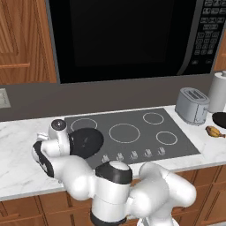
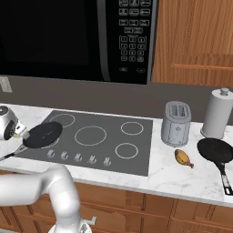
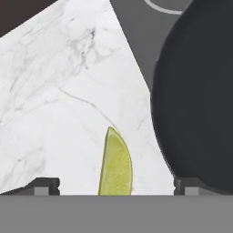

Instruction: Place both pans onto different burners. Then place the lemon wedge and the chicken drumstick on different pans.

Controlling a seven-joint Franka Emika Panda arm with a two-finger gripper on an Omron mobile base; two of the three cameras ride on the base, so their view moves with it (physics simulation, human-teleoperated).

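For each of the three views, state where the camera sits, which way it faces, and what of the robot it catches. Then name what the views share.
Left base view: behind the arm on its left, facing forward and down over the cooktop; the white arm rises lower right, reaching left.
Right base view: behind on its right, same direction; the arm rises lower left.
Hand view: on the hand, looking down at the marble counter, with the lemon wedge between the open jaws.
Shared: the pan on the front-left burner; both base views show the toaster and chicken drumstick.
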